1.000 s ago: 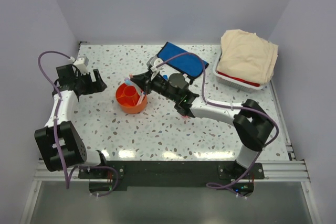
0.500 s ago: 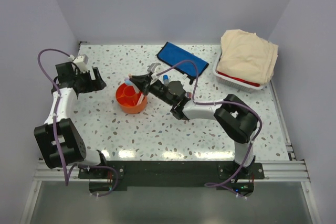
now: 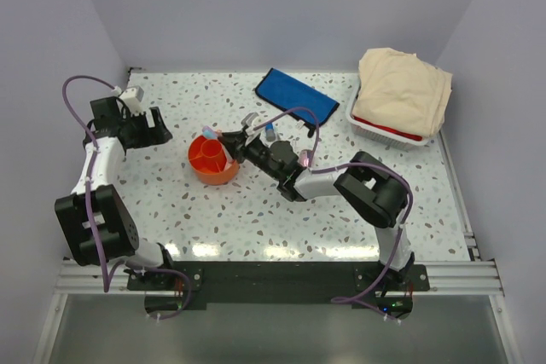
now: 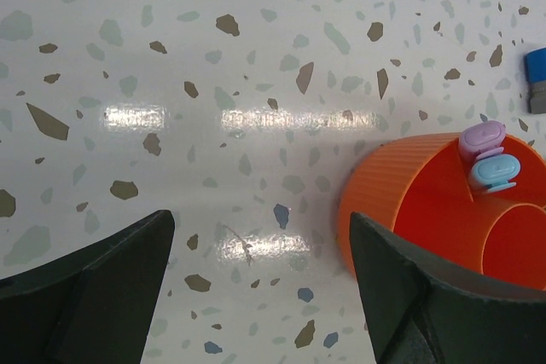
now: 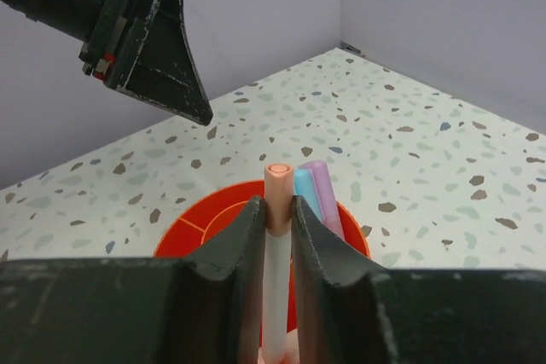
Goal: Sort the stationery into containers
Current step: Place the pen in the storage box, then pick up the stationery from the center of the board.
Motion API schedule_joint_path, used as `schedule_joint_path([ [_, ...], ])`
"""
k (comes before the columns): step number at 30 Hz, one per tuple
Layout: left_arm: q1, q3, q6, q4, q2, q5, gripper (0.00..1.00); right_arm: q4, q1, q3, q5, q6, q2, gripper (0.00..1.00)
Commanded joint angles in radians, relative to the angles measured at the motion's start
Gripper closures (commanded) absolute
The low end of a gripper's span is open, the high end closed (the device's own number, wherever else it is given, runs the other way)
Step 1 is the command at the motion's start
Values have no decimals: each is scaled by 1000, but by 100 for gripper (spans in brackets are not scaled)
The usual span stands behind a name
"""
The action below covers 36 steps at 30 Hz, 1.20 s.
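Observation:
The round orange tub (image 3: pixel 212 159) stands left of the table's middle. My right gripper (image 3: pixel 227 140) reaches over its right rim. In the right wrist view the gripper (image 5: pixel 277 219) is shut on a white pen with a peach cap (image 5: pixel 278 178), held upright over the tub (image 5: pixel 196 228). A light blue marker (image 5: pixel 302 187) and a lilac marker (image 5: pixel 321 185) stand in the tub just behind it. My left gripper (image 3: pixel 158 125) is open to the left of the tub, nothing between its fingers (image 4: pixel 111 270). The flat blue pouch (image 3: pixel 297 96) lies at the back.
A blue-capped item (image 3: pixel 269 130) lies on the table between tub and pouch. A white basket with a red rim (image 3: pixel 386 131) holding beige cloth (image 3: pixel 403 89) sits at the back right. Walls close the table on three sides.
My right arm has lowered the pen at the tub's right side. The left arm has barely shifted.

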Motion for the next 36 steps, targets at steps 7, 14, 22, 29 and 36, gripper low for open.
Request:
schedule_joint_path([
  [7,9,37,11,21,-48,-8,12,-76,-1,-25,32,-52,-145,54],
  [14,7,80,66,62,-114,187,11,-648,-104,121,75,23,-384,51],
  [22,-57,217,213,1,-114,341,12,-1630,-279,553,-95,-186,-207,41],
  [29,-95,250,152,42,-134,294,13,-1939,-276,723,-149,-426,4,40],
  [36,-95,217,152,42,-155,223,12,-1896,-267,658,-72,-492,19,39],
])
